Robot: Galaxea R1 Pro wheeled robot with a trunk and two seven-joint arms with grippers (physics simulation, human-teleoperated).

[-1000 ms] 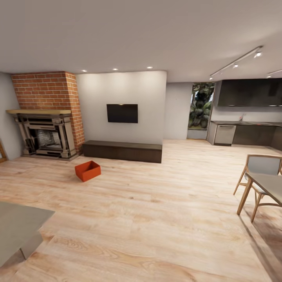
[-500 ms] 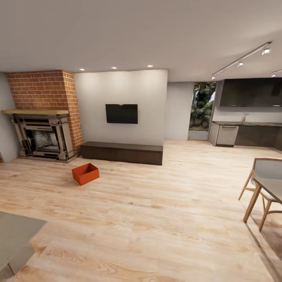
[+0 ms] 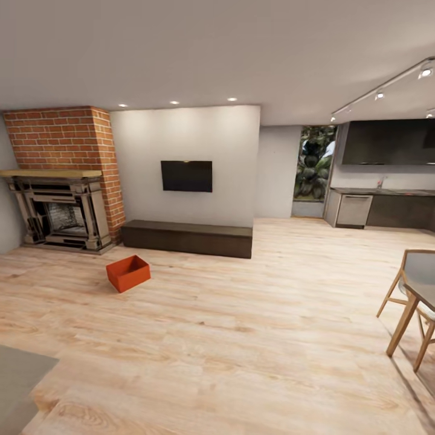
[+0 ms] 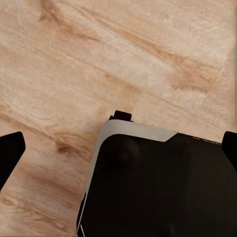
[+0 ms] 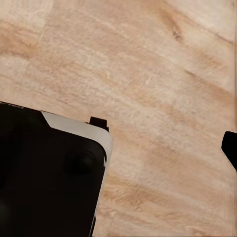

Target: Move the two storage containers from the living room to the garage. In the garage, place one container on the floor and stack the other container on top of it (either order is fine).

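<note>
A: Sitting open-topped on the pale wood-plank floor [image 3: 241,338] is one orange-red storage container [image 3: 128,273], a smooth-walled rectangular bin, just in front of the brick fireplace [image 3: 60,181] and off the near end of the long dark low bench [image 3: 187,237].

B: And the grippers?

A: Left gripper [image 4: 118,150]: black fingertips are showing at opposite edges, spread wide, nothing between them. Right gripper: one dark fingertip [image 5: 230,147] is showing over grained planks; its spread cannot be judged.
</note>
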